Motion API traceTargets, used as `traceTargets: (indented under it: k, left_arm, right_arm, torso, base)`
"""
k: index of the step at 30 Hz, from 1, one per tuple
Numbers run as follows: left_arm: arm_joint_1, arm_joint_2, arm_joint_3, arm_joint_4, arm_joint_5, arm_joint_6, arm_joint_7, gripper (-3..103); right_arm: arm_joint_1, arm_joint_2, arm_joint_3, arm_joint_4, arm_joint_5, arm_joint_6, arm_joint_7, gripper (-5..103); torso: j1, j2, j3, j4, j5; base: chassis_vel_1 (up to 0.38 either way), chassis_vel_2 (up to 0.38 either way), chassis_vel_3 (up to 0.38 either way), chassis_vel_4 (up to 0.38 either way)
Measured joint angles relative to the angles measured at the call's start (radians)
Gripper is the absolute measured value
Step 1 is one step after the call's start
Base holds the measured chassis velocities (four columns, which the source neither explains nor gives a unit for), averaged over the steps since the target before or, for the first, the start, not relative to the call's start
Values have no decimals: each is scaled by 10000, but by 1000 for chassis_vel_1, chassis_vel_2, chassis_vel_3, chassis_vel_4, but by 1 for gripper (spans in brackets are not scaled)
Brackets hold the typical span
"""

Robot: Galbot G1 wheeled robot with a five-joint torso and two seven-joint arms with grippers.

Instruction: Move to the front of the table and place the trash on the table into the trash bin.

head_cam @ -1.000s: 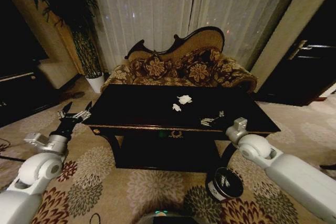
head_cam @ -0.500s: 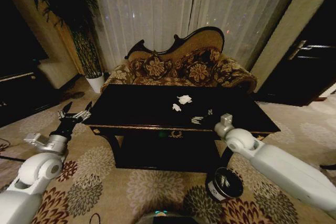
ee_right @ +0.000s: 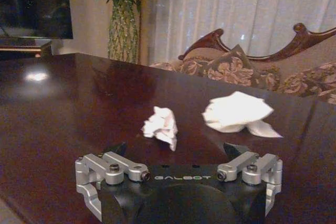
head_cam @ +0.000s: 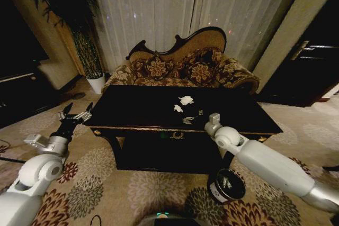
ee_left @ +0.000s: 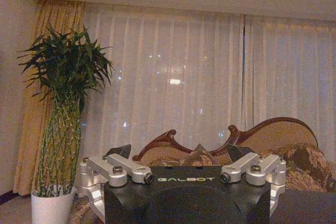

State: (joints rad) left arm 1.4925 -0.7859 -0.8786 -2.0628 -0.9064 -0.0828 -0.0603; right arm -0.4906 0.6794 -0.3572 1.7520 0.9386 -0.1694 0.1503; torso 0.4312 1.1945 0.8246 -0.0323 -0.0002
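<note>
Head view: robot at table (head_cam: pixel 132 110) front, right gripper (head_cam: pixel 193 117) over the top, near two paper wads (head_cam: pixel 182 104).
R gripper's fingers spread wide, empty; smaller wad (ee_right: pixel 161 124) lies straight ahead, larger wad (ee_right: pixel 236 111) beyond, w/ bare tabletop round both. L gripper (head_cam: pixel 74 115) open, parked off table's left edge. Trash bin (head_cam: pixel 226 184) on floor below right arm.

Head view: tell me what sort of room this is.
Most likely a formal living room or hotel lounge. An ornate carved sofa with floral cushions stands behind the dark glossy table, sheer floor-length curtains cover the window, and a tall potted plant stands on patterned carpet.
</note>
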Motion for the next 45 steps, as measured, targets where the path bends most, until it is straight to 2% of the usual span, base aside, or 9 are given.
traceTargets:
  k: [11, 21, 22, 25, 29, 31, 38, 43, 45]
  left_arm:
    - [0, 0, 0, 0, 0, 0, 0, 100]
    - [0, 0, 0, 0, 0, 0, 0, 100]
    - [0, 0, 0, 0, 0, 0, 0, 100]
    - [0, 0, 0, 0, 0, 0, 0, 100]
    - [0, 0, 0, 0, 0, 0, 0, 100]
    - [0, 0, 0, 0, 0, 0, 0, 100]
    - [0, 0, 0, 0, 0, 0, 0, 100]
    - [0, 0, 0, 0, 0, 0, 0, 100]
    - [0, 0, 0, 0, 0, 0, 0, 100]
  right_arm:
    - [830, 962, -726, -558, 283, -151, 231, 100]
    - [1414, 1418, -886, -1165, 431, -164, 252, 100]
    - [1442, 1445, -908, -1200, 431, -150, 252, 103]
    - [1480, 1487, -966, -1256, 414, -78, 239, 100]
    - [1553, 1492, -1082, -1281, 327, 19, 229, 79]
    - [1571, 1487, -1101, -1289, 319, 27, 227, 79]
    - [1659, 1467, -1156, -1296, 305, 55, 213, 46]
    - [1577, 1406, -1258, -1255, 238, 114, 194, 35]
    - [1468, 1384, -1272, -1228, 186, 150, 190, 24]
  torso:
    - [0, 0, 0, 0, 1]
    - [1, 0, 0, 0, 1]
    - [1, 0, 0, 0, 1]
    - [0, 0, 0, 1, 2]
    - [1, 0, 0, 0, 2]
    - [0, 0, 0, 0, 2]
    - [0, 0, 0, 0, 2]
    - [0, 0, 0, 0, 2]
    - [0, 0, 0, 0, 2]
  base:
    - [0, 0, 0, 0]
    - [0, 0, 0, 0]
    - [0, 0, 0, 0]
    - [0, 0, 0, 0]
    - [0, 0, 0, 0]
    - [0, 0, 0, 0]
    - [0, 0, 0, 0]
    - [0, 0, 0, 0]
    - [0, 0, 0, 0]
